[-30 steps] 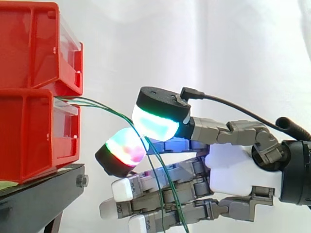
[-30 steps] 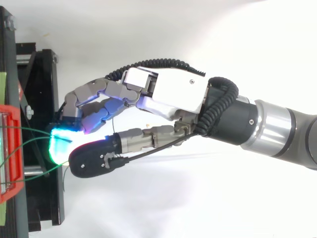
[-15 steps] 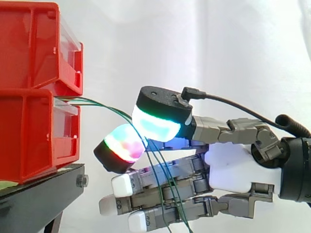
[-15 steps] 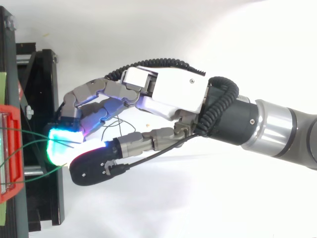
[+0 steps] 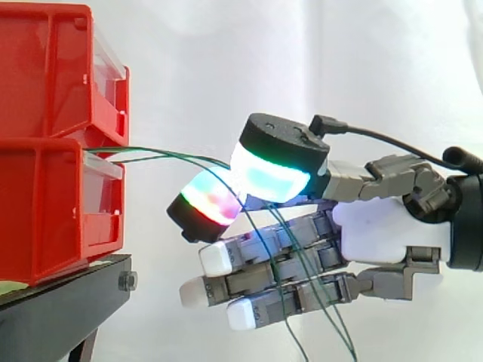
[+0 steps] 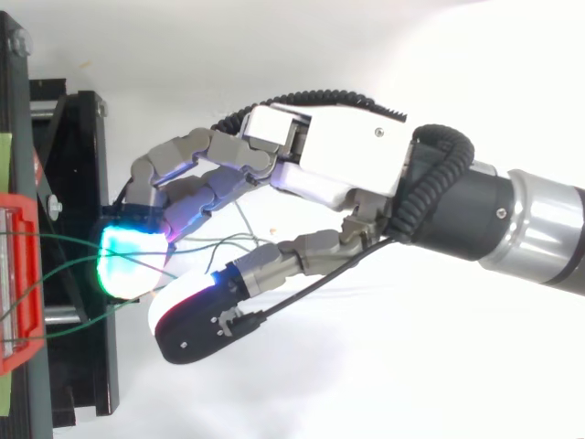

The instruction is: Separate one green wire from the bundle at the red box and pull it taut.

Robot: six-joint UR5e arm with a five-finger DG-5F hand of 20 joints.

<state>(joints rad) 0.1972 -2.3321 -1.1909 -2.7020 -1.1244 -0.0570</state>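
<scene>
Several thin green wires (image 5: 166, 153) come out between the two stacked red bins (image 5: 53, 204) and run right, nearly level, to my hand (image 5: 385, 234). The thumb's green-glowing pad (image 5: 273, 172) and a finger's red-green pad (image 5: 213, 205) are slightly apart at the wires; I cannot tell whether any are pinched. Past the pinch, loose wire ends (image 5: 302, 279) hang down in front of the other, straight fingers. From above, the wires (image 6: 64, 245) span from the red box (image 6: 16, 274) to the cyan pad (image 6: 128, 261), with my hand (image 6: 338, 155) coming in from the right.
The bins rest on a black stand (image 5: 60, 302) at the left, also seen from above as the black stand (image 6: 82, 183). A white curtain is behind, and there is open space to the right of the bins and below my hand.
My hand has drawn right and slightly up, away from the bins. The wires between box and pinch now run straighter and longer. The pinch has opened slightly.
</scene>
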